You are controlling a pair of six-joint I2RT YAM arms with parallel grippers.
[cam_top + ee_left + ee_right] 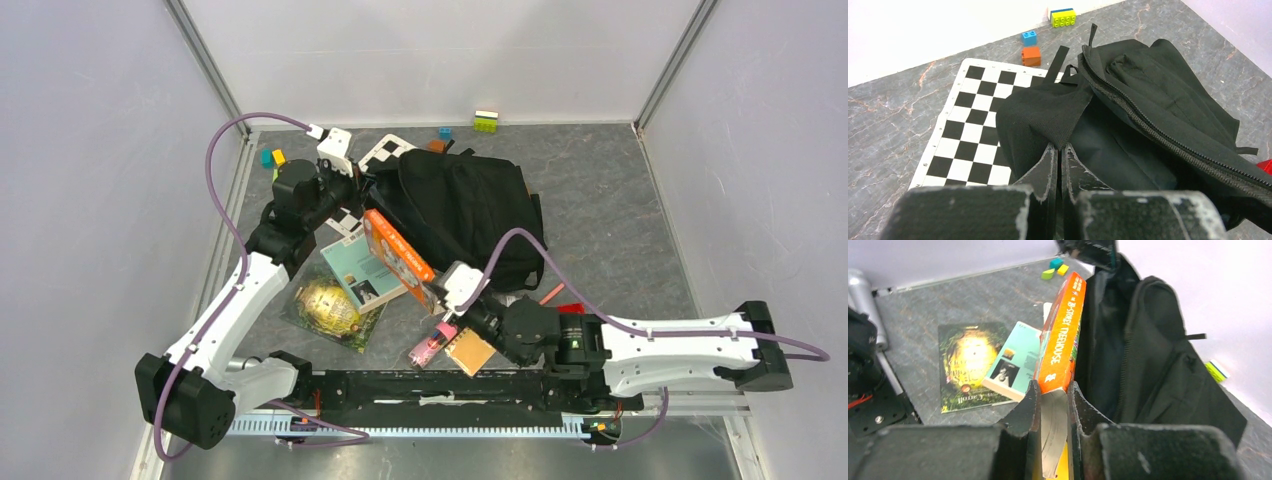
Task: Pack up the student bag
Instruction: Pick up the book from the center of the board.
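Note:
The student bag (470,210), a large black backpack, lies at the middle back of the table with its zipped mouth gaping toward the left. My left gripper (362,185) is shut on a fold of the bag's black fabric (1043,110) at the edge of that mouth; its fingertips (1059,147) pinch the cloth and hold it up. My right gripper (440,295) is shut on the near end of an orange book (395,245). The book (1062,335) stands on edge, spine up, right beside the bag's opening (1108,355), between my right fingers (1053,387).
A teal book (358,270) and a green-gold book (328,308) lie left of the orange one. A pink item (430,345) and a small tan notebook (470,350) sit near the arm bases. A checkerboard (973,125) lies under the bag's left end. Toy blocks (486,120) stand by the back wall.

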